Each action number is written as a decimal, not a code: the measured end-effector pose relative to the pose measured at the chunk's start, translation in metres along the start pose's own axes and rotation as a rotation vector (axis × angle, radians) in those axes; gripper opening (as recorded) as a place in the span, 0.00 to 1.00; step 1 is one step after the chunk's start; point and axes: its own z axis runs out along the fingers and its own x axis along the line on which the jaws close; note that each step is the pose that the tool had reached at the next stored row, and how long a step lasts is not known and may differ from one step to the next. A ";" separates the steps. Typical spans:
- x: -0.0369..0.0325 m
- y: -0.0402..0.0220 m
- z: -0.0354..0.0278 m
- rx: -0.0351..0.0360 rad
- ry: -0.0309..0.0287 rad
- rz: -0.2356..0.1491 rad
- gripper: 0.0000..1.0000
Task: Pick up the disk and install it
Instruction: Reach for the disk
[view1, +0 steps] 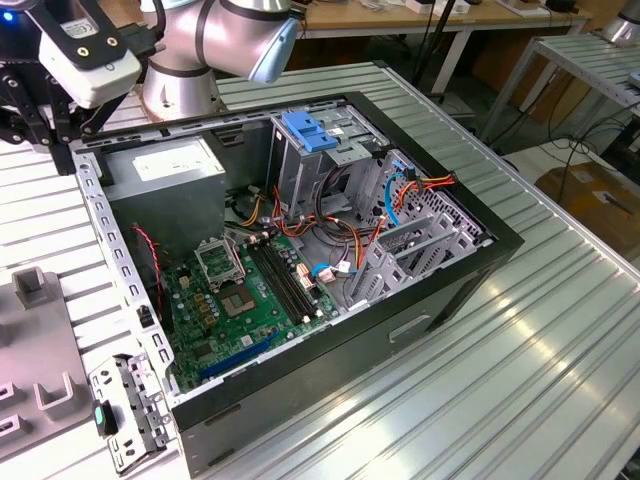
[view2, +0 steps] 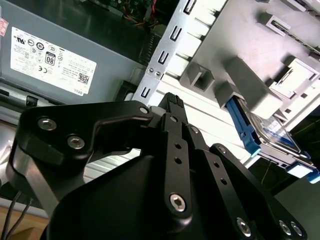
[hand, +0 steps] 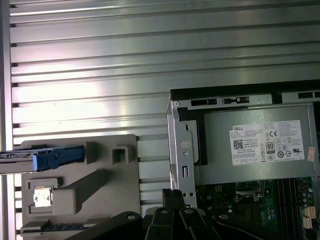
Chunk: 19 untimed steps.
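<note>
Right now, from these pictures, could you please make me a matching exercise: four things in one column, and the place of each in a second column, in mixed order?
Things:
1. flat silver-metal disk with blue plastic side rails
2. big grey power-supply box with white sticker
3. blue plastic latch
4. green circuit board

Places:
A. on top of the metal cage
B. on the floor of the black computer case
C. in a corner of the case
D. outside the case, at the grey plastic holder

Pairs: 1-D, 2-C, 3-A, 4-B.
</note>
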 end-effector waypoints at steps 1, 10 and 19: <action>0.0008 -0.0001 0.0000 0.0000 0.0003 0.000 0.11; 0.0143 -0.0011 0.0006 0.0003 0.0033 0.000 0.11; 0.0341 -0.0004 0.0010 0.0003 0.0041 0.000 0.11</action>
